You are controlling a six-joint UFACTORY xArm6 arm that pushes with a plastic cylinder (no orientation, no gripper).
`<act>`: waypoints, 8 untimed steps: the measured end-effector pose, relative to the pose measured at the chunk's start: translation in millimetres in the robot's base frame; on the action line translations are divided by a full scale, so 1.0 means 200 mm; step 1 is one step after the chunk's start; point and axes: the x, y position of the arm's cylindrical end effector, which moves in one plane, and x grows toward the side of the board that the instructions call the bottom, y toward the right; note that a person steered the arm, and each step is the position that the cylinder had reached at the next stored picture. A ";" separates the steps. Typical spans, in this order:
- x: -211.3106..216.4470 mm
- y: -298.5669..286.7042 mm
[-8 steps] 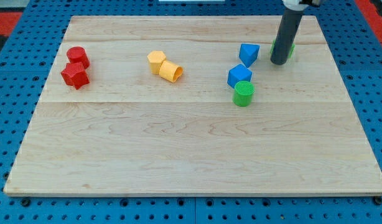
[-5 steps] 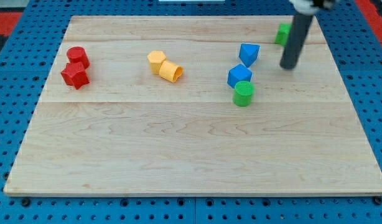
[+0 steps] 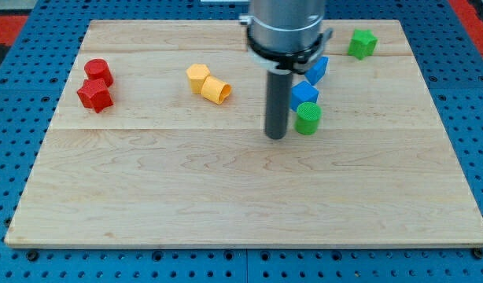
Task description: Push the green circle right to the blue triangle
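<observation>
Wooden board [image 3: 226,196] sits on a blue pegboard surface [image 3: 13,79], filling most of the frame.

Arm comes in from the top centre; its grey cylindrical body [image 3: 286,27] hides part of the upper board. Dark rod runs straight down from it, and my tip [image 3: 275,137] touches the board a bit right of centre. No jaws on this tool, just a plain rod, so nothing to be apart or clamped; it holds nothing.

Green circle [image 3: 307,118] stands upright just right of the tip, close beside it with a thin gap of wood showing between them. Can't tell for sure whether they touch lower down.

Blue block [image 3: 305,94] sits directly above the green circle, touching it or nearly so; shape looks like a cube or pentagon, partly hidden by the rod. Blue triangle [image 3: 318,68] is above that, upper right of centre, partly behind the arm body. Apart from the green circle, with the other blue block between them.

Green star-like block [image 3: 362,43] in the upper right of the frame, well apart from the rest.

Yellow pair left of centre, upper half: a hexagon-like block [image 3: 197,77] and a yellow cylinder [image 3: 217,90] lying on its side, touching.

Red pair at the far left: red cylinder [image 3: 98,71] above, red star [image 3: 94,96] below, touching.
</observation>
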 end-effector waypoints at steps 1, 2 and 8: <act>0.00 0.32; -0.18 0.43; -0.63 0.94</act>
